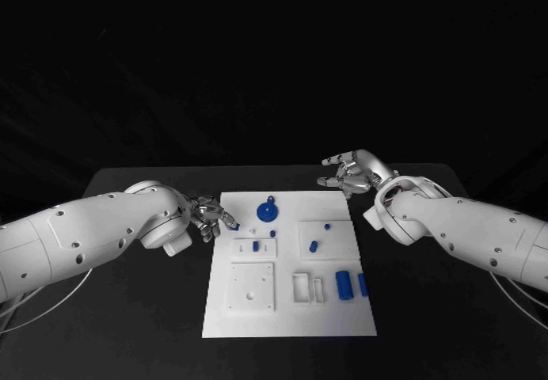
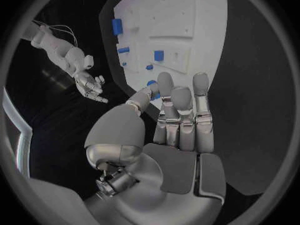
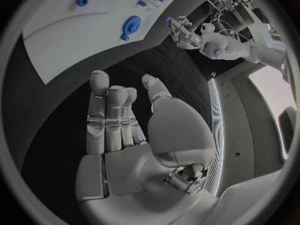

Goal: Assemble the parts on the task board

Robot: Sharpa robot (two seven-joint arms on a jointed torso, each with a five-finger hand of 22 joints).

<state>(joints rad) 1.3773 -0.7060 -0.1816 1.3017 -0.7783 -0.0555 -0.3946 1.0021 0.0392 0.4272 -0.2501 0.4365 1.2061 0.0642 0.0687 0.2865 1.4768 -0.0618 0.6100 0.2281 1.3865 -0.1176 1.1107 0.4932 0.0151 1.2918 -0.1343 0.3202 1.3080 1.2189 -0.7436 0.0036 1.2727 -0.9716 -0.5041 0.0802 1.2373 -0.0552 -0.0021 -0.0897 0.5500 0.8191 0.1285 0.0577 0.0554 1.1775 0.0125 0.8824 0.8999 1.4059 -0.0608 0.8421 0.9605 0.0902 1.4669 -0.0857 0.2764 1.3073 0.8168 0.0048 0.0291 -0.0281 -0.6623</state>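
The white task board (image 1: 286,317) lies mid-table. My left hand (image 1: 210,218) hovers at the board's far left edge and pinches a small blue part (image 2: 152,83) between thumb and a finger; the same part (image 3: 169,20) shows at its fingertips in the right wrist view. On the board lie a round blue disc (image 1: 268,210), a small blue peg (image 1: 273,233), a blue piece in a white block (image 1: 256,246), another on a square block (image 1: 313,247), a blue cylinder (image 1: 343,285) and a blue bar (image 1: 363,285). My right hand (image 1: 352,171) hangs open beyond the board's far right corner, holding nothing.
A large white plate (image 1: 253,286) and a white frame (image 1: 302,288) sit on the board's near half. Black table (image 1: 149,317) surrounds the board on all sides. Cables (image 1: 46,297) trail under my left arm.
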